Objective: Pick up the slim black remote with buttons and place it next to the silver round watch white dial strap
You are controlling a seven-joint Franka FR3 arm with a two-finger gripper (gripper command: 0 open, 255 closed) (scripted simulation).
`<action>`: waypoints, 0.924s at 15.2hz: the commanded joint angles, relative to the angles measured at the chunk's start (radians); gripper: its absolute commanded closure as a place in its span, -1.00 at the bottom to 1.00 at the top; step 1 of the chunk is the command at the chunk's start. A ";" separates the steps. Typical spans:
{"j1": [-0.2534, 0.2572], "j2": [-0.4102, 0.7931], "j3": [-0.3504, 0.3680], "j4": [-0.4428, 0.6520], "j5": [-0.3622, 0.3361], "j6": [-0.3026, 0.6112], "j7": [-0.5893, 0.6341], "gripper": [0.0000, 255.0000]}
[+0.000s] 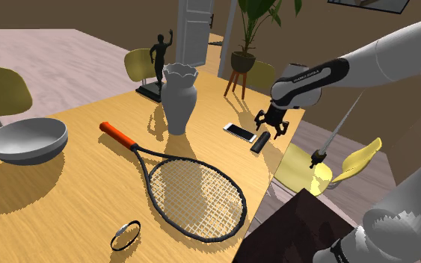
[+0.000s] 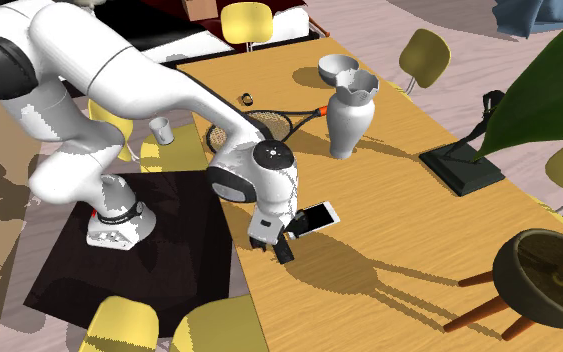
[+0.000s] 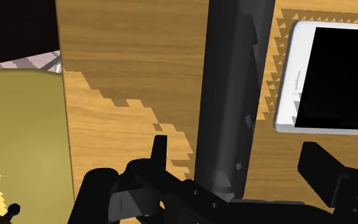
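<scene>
The slim black remote lies on the wooden table near its edge, beside a white phone. My gripper hangs just above it, open. In the wrist view the remote runs as a long dark bar between my fingertips, which stand apart from both of its sides. In the second exterior view the gripper is low over the remote. The watch, round with a dark strap, lies at the table's near end, past the racket head; it is also seen small.
A tennis racket lies between the remote and the watch. A white vase, a dark figurine and a grey bowl stand on the table. Yellow chairs sit along the table's edge beside the remote.
</scene>
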 commanded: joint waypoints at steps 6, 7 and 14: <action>-0.001 0.037 0.000 -0.009 0.003 0.046 -0.003 -1.00; -0.001 0.037 0.000 -0.009 0.003 0.046 -0.003 -1.00; -0.001 0.035 0.000 -0.010 0.003 0.045 -0.003 1.00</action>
